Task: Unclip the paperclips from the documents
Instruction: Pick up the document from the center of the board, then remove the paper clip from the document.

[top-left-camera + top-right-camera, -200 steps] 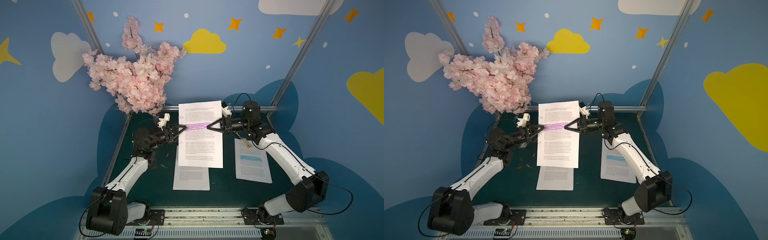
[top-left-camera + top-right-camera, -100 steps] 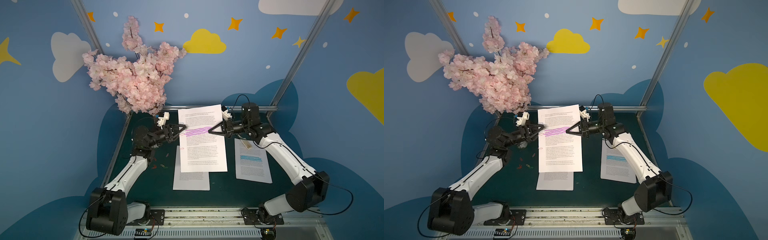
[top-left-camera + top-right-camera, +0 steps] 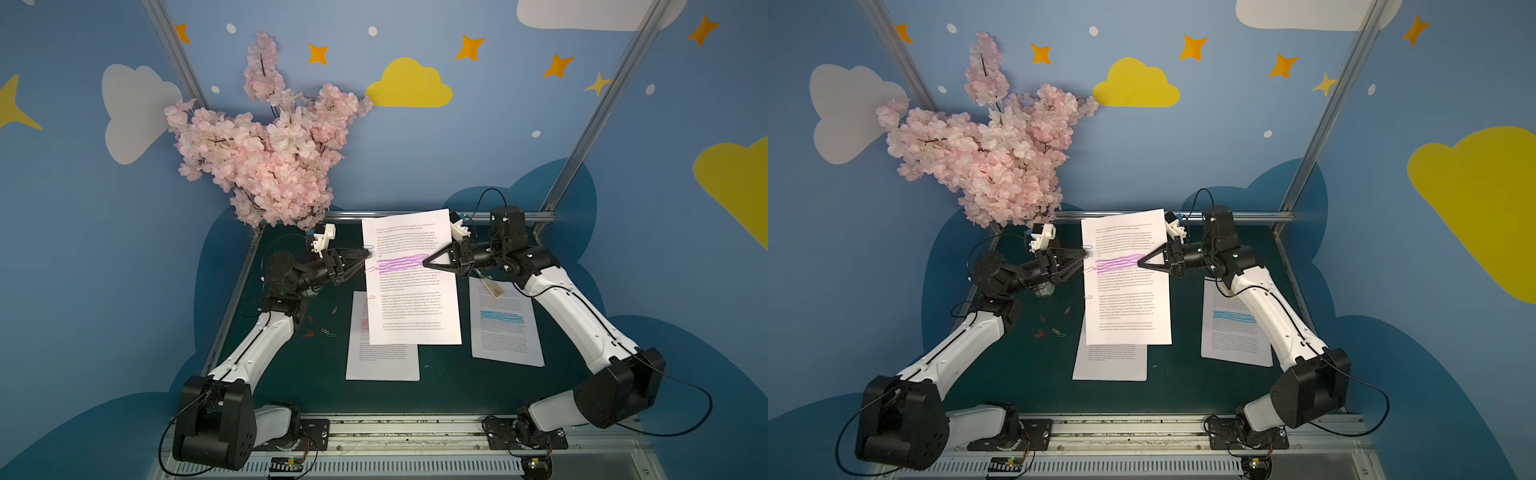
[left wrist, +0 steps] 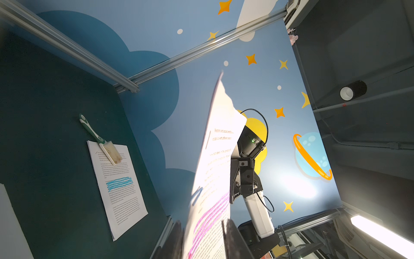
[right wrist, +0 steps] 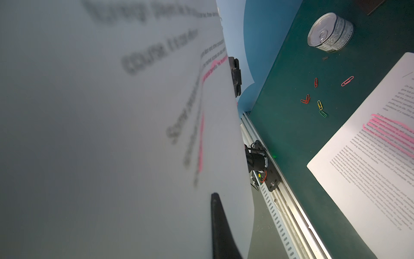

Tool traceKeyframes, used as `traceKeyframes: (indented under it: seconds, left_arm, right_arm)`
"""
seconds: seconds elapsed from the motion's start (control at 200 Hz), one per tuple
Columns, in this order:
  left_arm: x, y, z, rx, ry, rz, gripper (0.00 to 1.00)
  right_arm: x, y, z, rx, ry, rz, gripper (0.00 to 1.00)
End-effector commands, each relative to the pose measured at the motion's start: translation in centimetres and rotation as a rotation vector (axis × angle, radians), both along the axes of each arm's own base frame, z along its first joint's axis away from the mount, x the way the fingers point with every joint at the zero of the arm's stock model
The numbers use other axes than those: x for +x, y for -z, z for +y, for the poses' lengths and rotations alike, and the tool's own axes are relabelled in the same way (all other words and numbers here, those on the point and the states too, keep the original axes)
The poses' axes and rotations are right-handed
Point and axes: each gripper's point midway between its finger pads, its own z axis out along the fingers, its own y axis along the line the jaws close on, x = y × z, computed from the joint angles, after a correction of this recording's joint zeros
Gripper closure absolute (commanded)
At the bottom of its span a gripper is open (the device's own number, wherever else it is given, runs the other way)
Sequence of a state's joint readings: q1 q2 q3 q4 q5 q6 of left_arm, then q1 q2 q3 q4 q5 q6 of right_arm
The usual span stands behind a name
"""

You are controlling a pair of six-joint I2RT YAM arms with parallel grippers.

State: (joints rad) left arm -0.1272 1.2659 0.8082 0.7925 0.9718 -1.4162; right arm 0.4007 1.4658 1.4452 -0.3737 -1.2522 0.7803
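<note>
Against a second ago: finds the lifted page (image 3: pixel 411 291) tipped slightly off square, and the left claw (image 3: pixel 366 254) hardly moved but slightly more open. Shows the right claw (image 3: pixel 424 262) pressed together on the opposite edge, right at the magenta band, holding the sheet up above the worktop (image 3: pixel 440 386). In the left wrist view, catches the left claw's fingers (image 4: pixel 233 237) spread either side of the page edge, pinching nothing, with the pale blue paperclip (image 4: pixel 196 196) just beyond the tips.

To do this step well:
- Slide forward along the edge until over that clip, then close on the wire loop alone, not on the paper.
- Pull outward, away from the sheet and in line with the clip's length.
- Avoid twisting, likely to crease or tear so thin a page.
- Keep the right pinch firm as the counter-hold, with the sheet taut enough not to flap.

Counts three clips on that edge in both top views: the pale blue one nearest the page's top, two pink clips (image 3: pixel 370 270) further down. All tiny thin wire, easy to miss or drop.

Finds loose paperclips (image 5: pixel 320 105), red, yellow, green and pink, scattered on the worktop near the left arm, apparently already off. Leaves two more sheets lying flat. One is the page with a pink band (image 3: pixel 382 357), partly under the lifted one. The other is the page with a blue band (image 3: pixel 505 324), with a brush (image 3: pixel 492 289) resting on its top end. Cannot tell whether clips remain on either.
</note>
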Motion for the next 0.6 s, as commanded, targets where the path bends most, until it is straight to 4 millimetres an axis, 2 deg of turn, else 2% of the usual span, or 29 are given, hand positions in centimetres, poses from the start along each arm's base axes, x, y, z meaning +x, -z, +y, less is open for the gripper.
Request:
traceKeyframes:
  seconds: [0.0,0.115,0.456,0.596]
  left_arm:
    - [-0.3,-1.1,0.2,0.008,-0.007,-0.049,0.69]
    - [-0.2,-1.1,0.2,0.009,-0.013,-0.048,0.74]
    - [0.0,-1.1,0.3,0.002,-0.025,-0.052,0.72]
    - [0.2,-1.2,0.3,0.009,-0.033,-0.055,0.77]
  right_arm:
    - [-1.1,-0.4,-0.6,0.015,-0.022,-0.011,1.00]
    - [-1.2,-0.1,-0.7,0.018,-0.033,0.001,1.00]
    - [-2.0,-0.2,-0.3,0.039,-0.091,0.026,1.00]
    - [-2.2,0.0,-0.4,0.038,-0.095,0.031,1.00]
